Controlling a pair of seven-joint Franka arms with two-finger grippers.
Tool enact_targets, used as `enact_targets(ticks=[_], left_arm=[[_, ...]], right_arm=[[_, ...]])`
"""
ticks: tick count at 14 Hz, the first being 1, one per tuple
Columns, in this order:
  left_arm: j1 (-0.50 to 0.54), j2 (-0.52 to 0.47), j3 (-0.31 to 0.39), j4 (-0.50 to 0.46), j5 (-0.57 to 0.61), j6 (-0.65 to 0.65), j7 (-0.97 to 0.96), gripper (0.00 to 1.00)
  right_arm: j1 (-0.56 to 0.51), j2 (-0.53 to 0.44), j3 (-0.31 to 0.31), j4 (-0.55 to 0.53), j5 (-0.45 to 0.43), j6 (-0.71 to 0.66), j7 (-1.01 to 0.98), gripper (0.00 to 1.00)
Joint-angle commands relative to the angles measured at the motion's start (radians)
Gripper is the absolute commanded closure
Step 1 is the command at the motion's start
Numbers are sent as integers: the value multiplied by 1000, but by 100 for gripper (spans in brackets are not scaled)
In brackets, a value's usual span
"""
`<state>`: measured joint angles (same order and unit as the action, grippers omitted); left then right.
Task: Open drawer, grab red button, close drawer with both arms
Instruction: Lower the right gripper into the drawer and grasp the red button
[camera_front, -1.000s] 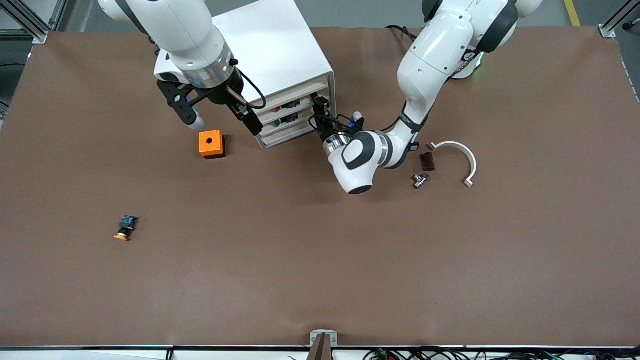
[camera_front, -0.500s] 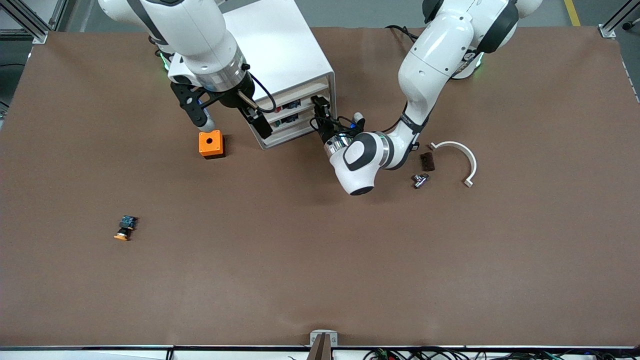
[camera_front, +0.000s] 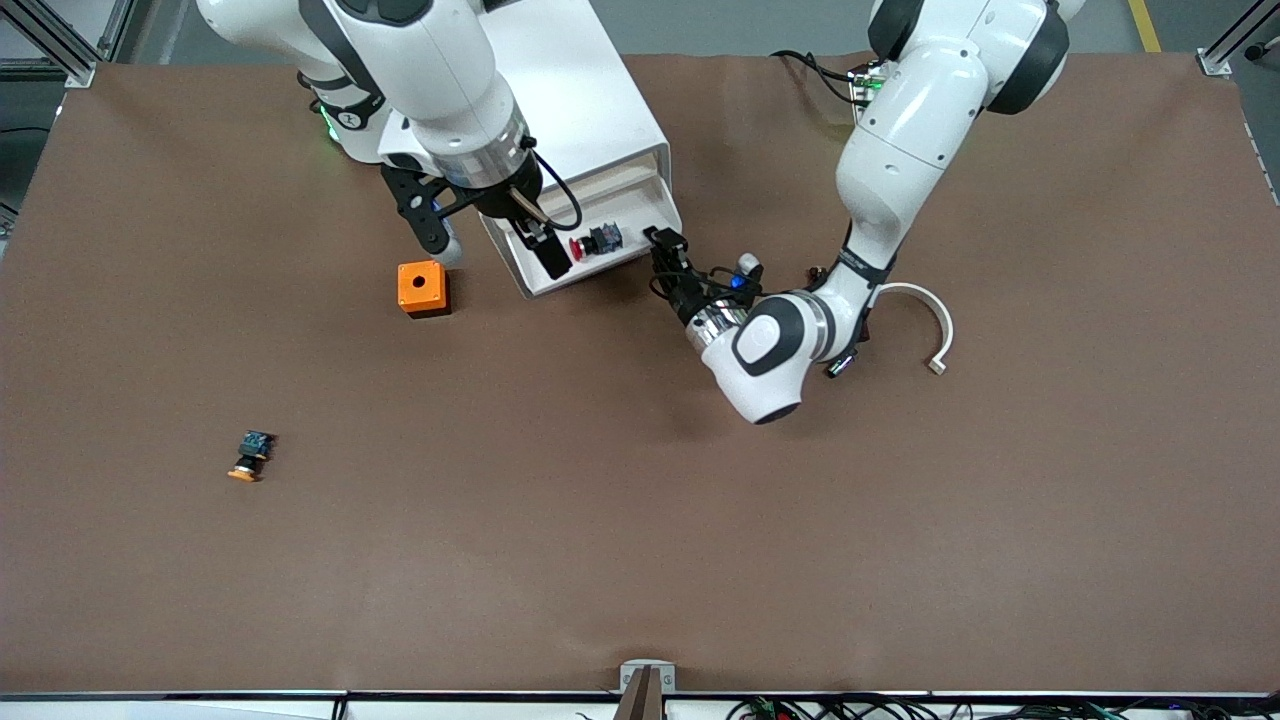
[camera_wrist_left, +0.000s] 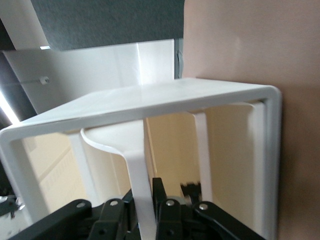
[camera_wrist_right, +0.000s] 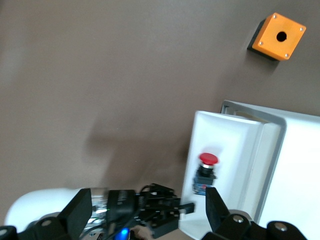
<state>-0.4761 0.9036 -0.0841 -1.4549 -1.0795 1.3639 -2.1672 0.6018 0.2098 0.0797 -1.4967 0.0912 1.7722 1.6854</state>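
Note:
The drawer (camera_front: 612, 268) stands pulled out of the white cabinet (camera_front: 575, 110). The red-capped button (camera_front: 590, 243) lies in it on its side and also shows in the right wrist view (camera_wrist_right: 206, 170). My left gripper (camera_front: 663, 244) is at the drawer's corner toward the left arm's end, shut on its thin white front wall (camera_wrist_left: 141, 185), which runs between the jaws of that gripper (camera_wrist_left: 148, 212). My right gripper (camera_front: 492, 245) hangs open and empty over the drawer's other end. In the right wrist view this gripper (camera_wrist_right: 147, 215) is wide apart, with the drawer (camera_wrist_right: 225, 145) below.
An orange cube with a hole (camera_front: 421, 288) sits beside the cabinet, toward the right arm's end. A yellow-orange-capped button (camera_front: 250, 456) lies nearer the front camera. A white curved piece (camera_front: 941, 311) and small parts lie by the left arm's wrist.
The left gripper has drawn the drawer out toward the front camera, which uncovers the red button. The right arm has moved a little, to over the drawer.

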Motion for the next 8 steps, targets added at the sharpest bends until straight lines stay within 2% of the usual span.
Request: enact_targets(ticks=[1,5,6,7,8], left_arm=[[46,8,6,19,-14,27,24,86],[56,9,7,31,-14,27,24,86],[54,9,7,30,-14,27,24,82],[56,9,7,30,-13,27,24,74],[54,9,7,30,-11,27,24,41]], right_arm=[[38,42,-9,18,-19,41,68,0],[87,108,-9,18,-70,82,151,0],[101,118,-9,18,-83,104,166,0],[110,126,-11,16,-100,121,181,0],[118,134,-9,13,-113,127,194,0]])
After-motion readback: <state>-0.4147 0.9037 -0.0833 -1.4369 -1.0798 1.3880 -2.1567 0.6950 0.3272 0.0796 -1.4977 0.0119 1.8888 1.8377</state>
